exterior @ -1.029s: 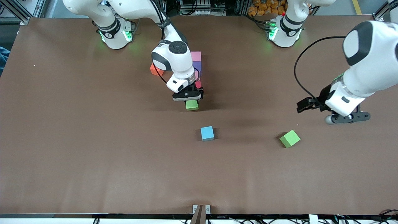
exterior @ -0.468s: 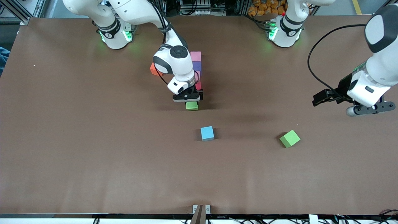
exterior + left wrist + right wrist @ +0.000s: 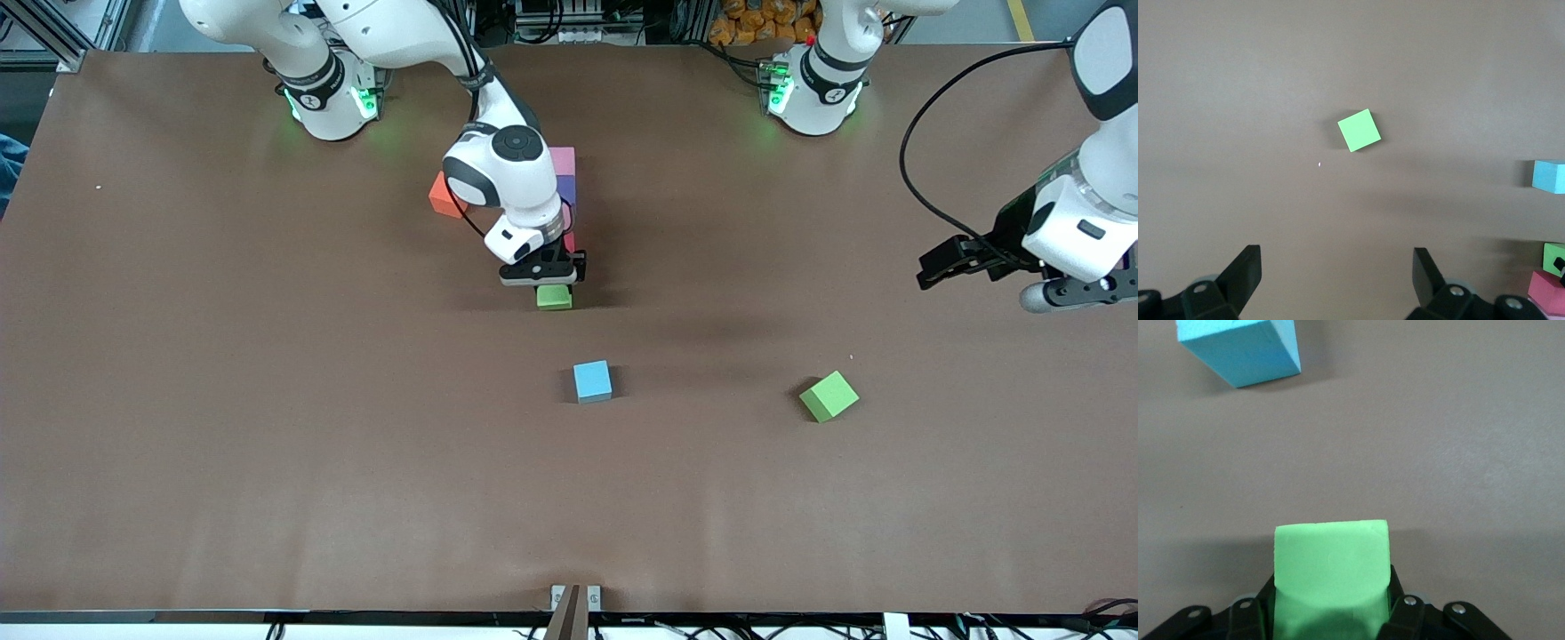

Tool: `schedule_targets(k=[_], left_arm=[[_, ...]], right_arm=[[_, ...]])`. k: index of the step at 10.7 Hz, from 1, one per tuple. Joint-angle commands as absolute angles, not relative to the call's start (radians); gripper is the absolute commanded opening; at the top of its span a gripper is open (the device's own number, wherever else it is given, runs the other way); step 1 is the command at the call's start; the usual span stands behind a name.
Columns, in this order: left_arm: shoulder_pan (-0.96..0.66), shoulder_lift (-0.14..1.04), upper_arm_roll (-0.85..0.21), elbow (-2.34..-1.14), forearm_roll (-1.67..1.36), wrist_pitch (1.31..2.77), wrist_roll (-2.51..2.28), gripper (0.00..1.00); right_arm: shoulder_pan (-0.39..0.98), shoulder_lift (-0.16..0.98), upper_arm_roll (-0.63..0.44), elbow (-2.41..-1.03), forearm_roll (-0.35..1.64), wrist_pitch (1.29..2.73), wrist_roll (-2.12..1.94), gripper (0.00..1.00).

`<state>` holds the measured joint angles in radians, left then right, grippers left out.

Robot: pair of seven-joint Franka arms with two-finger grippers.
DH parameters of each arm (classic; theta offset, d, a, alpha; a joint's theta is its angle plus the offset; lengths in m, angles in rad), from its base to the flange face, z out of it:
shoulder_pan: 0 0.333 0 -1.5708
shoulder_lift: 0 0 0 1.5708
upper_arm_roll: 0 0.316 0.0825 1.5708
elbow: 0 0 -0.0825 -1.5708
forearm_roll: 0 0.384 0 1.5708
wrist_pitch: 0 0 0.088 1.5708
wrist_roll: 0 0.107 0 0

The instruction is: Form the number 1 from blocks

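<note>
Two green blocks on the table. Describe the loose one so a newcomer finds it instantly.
Start at the column of blocks at mid-table in front of the robots' bases, where the right gripper is shut on a green block. Nearer the front camera sits the light blue block. The loose green block lies beside it toward the left arm's end, alone, turned askew, ungripped.

A brown table (image 3: 267,400) carries a light blue block (image 3: 592,381), a loose green block (image 3: 829,396) and an orange block (image 3: 439,195).

No legible text or markings.
</note>
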<state>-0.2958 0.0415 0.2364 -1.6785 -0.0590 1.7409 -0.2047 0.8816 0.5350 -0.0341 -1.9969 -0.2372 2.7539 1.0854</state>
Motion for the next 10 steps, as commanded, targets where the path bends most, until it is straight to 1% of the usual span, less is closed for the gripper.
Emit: schedule_targets(k=[1,6,7,8,9,10], left_arm=[[-0.282,0.012,0.225,-1.671,-0.012,1.712,-0.19,1.0],[-0.281,0.009,0.224,-1.66,0.008,1.71,-0.187,1.0],[-0.281,0.011,0.224,-1.66,0.008,1.71,-0.181,1.0],[-0.281,0.009,0.224,-1.66,0.008,1.71,-0.176,1.0],[-0.281,0.009,0.224,-1.66,0.005,1.71,-0.172,1.0],[-0.281,0.009,0.224,-1.66,0.002,1.71,-0.172,1.0]], right_arm=[[0.9,0.517,-0.038,-2.022,-0.264,2.76,1.129,0.0],[0.916,0.511,-0.038,-2.028,-0.264,2.754,1.155,0.0],[0.916,0.505,-0.038,-2.029,-0.264,2.747,1.155,0.01],[0.914,0.5,-0.038,-2.028,-0.264,2.746,1.146,0.56],[0.914,0.499,-0.038,-2.028,-0.264,2.732,1.15,1.0],[0.911,0.489,-0.04,-2.026,-0.264,2.726,1.147,1.0]])
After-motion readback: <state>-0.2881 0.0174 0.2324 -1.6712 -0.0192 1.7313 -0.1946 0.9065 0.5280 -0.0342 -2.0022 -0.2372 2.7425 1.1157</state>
